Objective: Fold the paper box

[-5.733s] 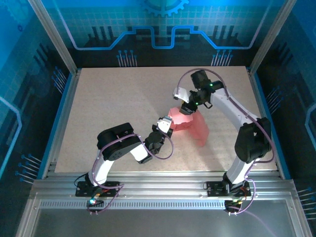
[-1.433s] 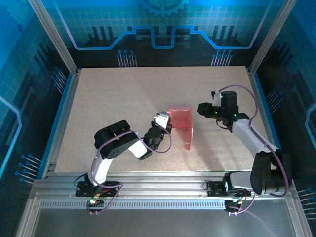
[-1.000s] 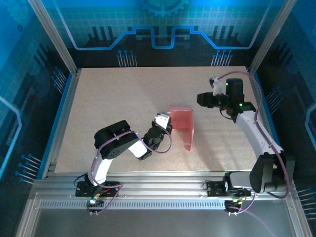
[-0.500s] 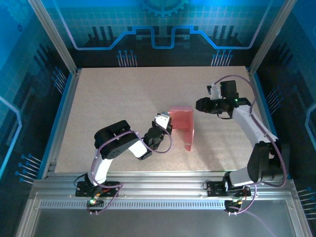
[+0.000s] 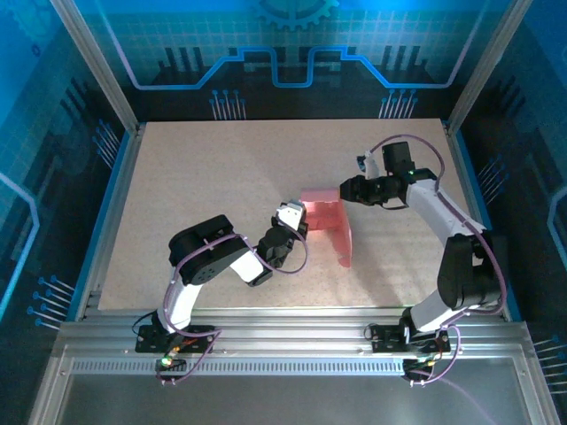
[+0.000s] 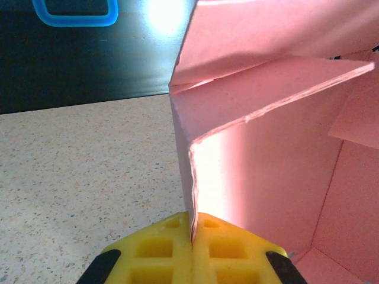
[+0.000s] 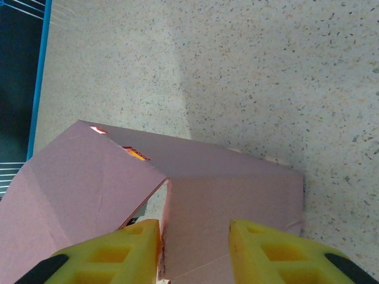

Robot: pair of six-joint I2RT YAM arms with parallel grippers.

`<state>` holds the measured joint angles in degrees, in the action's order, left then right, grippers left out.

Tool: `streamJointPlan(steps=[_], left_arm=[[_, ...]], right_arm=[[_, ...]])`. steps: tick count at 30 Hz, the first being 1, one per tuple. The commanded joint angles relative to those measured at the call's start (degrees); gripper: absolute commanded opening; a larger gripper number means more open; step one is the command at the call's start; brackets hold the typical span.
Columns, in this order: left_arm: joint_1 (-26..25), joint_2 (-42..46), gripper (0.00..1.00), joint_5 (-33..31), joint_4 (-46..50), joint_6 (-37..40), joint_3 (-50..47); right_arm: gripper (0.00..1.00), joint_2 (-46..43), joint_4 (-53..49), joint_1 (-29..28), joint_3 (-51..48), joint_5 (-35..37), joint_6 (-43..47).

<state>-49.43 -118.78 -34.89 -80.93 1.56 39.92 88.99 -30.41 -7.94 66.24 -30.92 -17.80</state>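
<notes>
Paper box (image 5: 323, 220): pink card, part-formed, standing on the speckled table (image 5: 204, 177) near its middle, between the two arms; one long flap trails toward the near edge, judged not yet turned in.

Left gripper (image 5: 296, 217): at the box's left wall; the left wrist view shows its yellow fingers (image 6: 160, 251) pressed together on the raw edge of an upright card panel. This is a pinch on the box, judged to be an anchor so that the thin card neither slides nor collapses while the other arm works.

Right gripper (image 5: 348, 189): at the box's far right corner, touching or just short of it; from above I cannot tell which. The right wrist view shows its yellow fingers (image 7: 106, 260) spread, a pink panel lying in the gap beyond them, nothing clamped — judged to be lining up to take or push that panel.

Markings: no brand, label or writing legible on card, fingers or arms; the backdrop carries blue circuit-style graphics, without readable text.
</notes>
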Motion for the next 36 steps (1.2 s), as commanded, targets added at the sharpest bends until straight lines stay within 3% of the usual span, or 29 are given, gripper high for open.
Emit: streamJointPlan(steps=[1, 11, 13, 16, 22, 29, 36], left_arm=[[-0.40, -0.93, 0.00, 2.47, 0.86, 0.46, 0.06], [-0.23, -0.68, 0.00, 2.33, 0.68, 0.46, -0.37], [-0.23, -0.76, 0.00, 2.35, 0.61, 0.55, -0.38], [-0.24, -0.84, 0.00, 2.44, 0.61, 0.55, -0.40], [-0.23, -0.81, 0.00, 2.53, 0.57, 0.63, -0.53], [-0.23, -0.75, 0.00, 2.69, 0.60, 0.55, -0.48], [-0.23, -0.45, 0.00, 2.38, 0.60, 0.80, -0.81]], right_arm=[[0.40, -2.37, 0.63, -0.50, -1.03, -2.96, -0.13], [0.41, -10.85, 4.56, 6.76, -7.58, -5.97, 0.55], [0.41, -11.71, 4.57, 7.34, -8.87, -3.61, -0.02], [0.38, -10.62, 2.14, 7.41, -9.39, 0.87, 0.13], [0.32, -6.88, 2.28, 4.67, -9.81, 0.70, 0.20], [0.32, -4.45, 2.79, 0.83, -8.36, -0.81, 0.92], [0.35, -7.82, 1.91, 2.35, -8.61, 2.30, 1.52]])
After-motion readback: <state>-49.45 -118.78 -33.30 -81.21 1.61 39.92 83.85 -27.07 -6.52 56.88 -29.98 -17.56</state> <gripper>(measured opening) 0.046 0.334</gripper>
